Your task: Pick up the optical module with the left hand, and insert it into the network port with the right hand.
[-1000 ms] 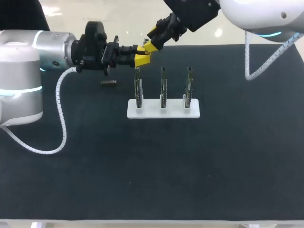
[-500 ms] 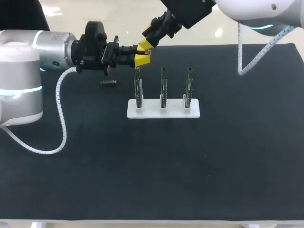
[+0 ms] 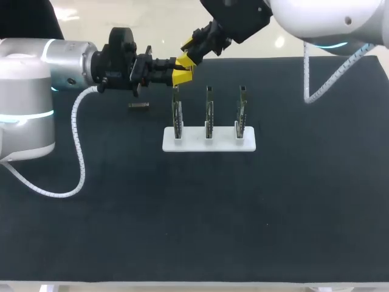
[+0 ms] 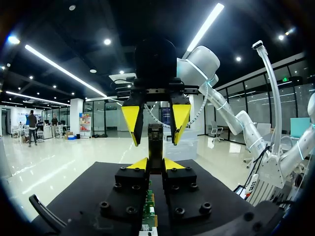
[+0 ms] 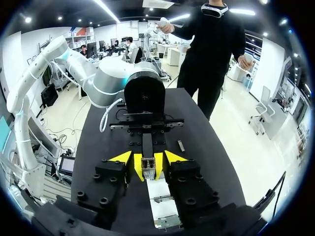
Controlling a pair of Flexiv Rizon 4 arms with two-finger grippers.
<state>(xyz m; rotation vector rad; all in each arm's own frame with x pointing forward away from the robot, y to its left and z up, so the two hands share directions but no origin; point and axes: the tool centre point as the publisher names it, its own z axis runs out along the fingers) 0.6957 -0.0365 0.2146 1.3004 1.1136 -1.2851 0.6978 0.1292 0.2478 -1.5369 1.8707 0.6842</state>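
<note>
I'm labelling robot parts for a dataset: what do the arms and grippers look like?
The left arm and right arm are silver-white with cyan light rings and white coiled cables. The left gripper and right gripper are black with yellow fingertips.

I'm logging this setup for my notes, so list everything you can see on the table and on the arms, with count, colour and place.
optical module: one, dark, held off the table in the left gripper.
loose module: one, dark grey, lying on the table left of the stand.
port boards: three, greenish metal, upright in a row on the stand.
stand: one, white, flat on the table's far half.
table: one, black top.
left gripper: one, black with yellow tips, shut on the optical module, by the top of the leftmost board.
right gripper: one, black with yellow tips, at the optical module's free end, facing the left gripper.
</note>
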